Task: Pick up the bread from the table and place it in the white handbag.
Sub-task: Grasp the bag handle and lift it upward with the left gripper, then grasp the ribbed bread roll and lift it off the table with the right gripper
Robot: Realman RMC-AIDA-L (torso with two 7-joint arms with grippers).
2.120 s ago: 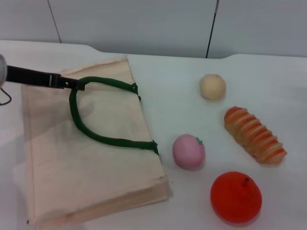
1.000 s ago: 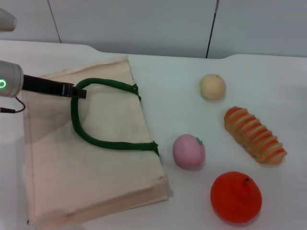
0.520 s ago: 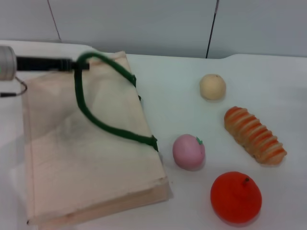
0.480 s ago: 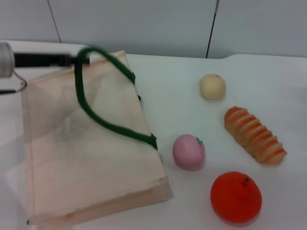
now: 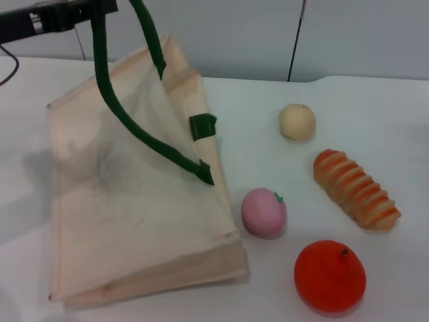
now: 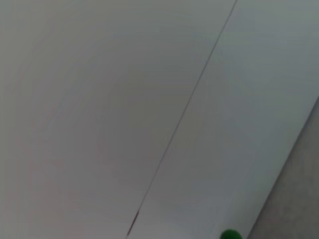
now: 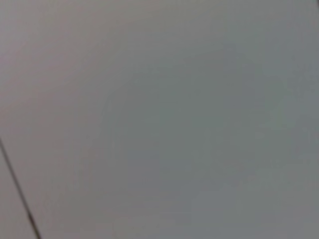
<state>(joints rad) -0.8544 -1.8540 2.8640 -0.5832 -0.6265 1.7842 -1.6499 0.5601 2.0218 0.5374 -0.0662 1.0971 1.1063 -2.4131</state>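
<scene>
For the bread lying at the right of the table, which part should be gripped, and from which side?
Grip the bread across its narrow middle, coming from above. It lies flat and diagonal on the table, clear of the orange ball and beige ball, so fingers set crosswise to its length should span it. The ridges may help hold.

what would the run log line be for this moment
phase: opening bag | left tool: lifting green handle of white handbag | bread: on table, untouched | right tool: not in view
</scene>
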